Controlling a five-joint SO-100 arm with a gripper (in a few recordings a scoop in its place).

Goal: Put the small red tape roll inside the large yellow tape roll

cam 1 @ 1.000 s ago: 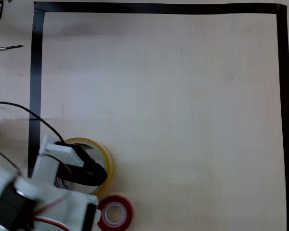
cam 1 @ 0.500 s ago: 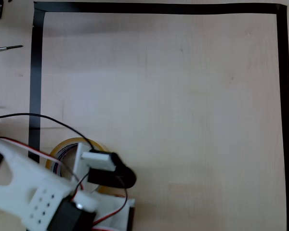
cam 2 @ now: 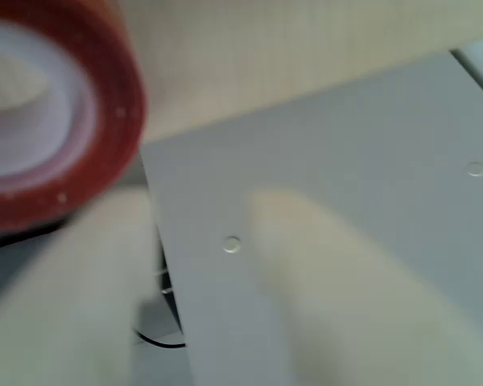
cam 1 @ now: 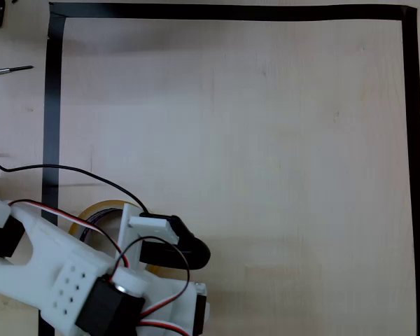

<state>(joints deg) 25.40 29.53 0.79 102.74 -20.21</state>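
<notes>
While the arm is swinging right along the counter's [cam 1: 266, 140] bottom edge, now covering the small red tape roll [cam 2: 56, 121], the large yellow tape roll [cam 1: 91, 212] is partly hidden near the bottom-left corner. Whether the gripper [cam 1: 175, 245] is clenched, I cannot tell; pickup seems imminent.

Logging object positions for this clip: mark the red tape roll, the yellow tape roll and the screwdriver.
red tape roll [cam 2: 117, 121]: wrist view, on its red outer band.
yellow tape roll [cam 1: 98, 211]: overhead view, on the visible top arc of its rim.
screwdriver [cam 1: 10, 70]: overhead view, on its thin shaft.
</notes>
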